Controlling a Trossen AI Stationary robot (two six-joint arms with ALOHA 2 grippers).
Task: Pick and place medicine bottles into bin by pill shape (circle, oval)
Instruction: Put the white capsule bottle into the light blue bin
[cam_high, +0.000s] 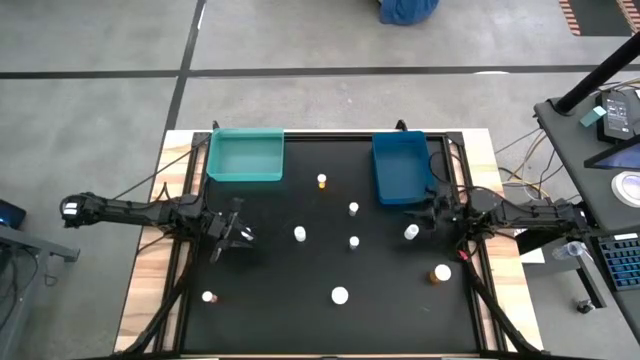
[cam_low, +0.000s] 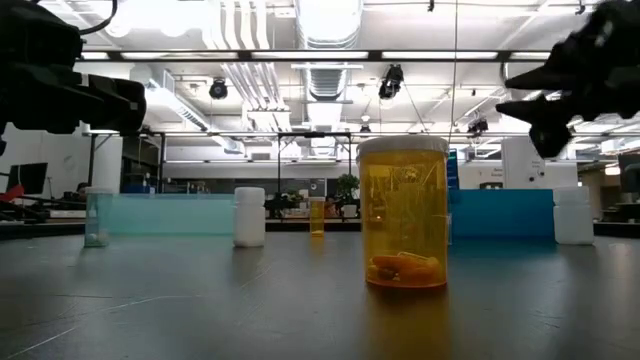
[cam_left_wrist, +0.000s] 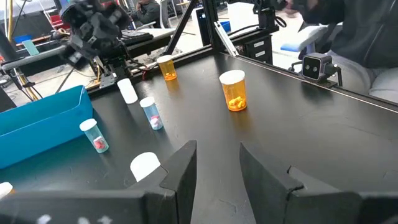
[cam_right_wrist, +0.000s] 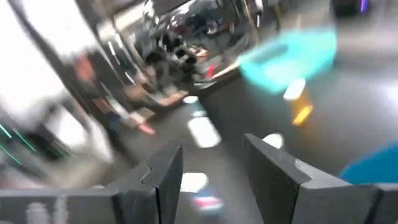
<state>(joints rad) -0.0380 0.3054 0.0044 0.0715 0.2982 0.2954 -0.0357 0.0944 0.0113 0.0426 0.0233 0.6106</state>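
Left arm reaches in from worktop's left edge, roughly level; left end effector (cam_high: 232, 238) above black worktop (cam_high: 270, 310), below teal bin (cam_high: 244, 157). Its fingers (cam_left_wrist: 183, 174) part-open, gap empty, nothing held.

Right arm reaches in from right edge; right end effector (cam_high: 432, 212) just beside blue bin (cam_high: 400, 167), near white-capped bottle (cam_high: 411, 232). Its fingers (cam_right_wrist: 165, 171) apart, nothing between.

Bottles scattered mid-worktop, none in bins; amber bottle (cam_low: 402, 212) upright, oval pills inside.
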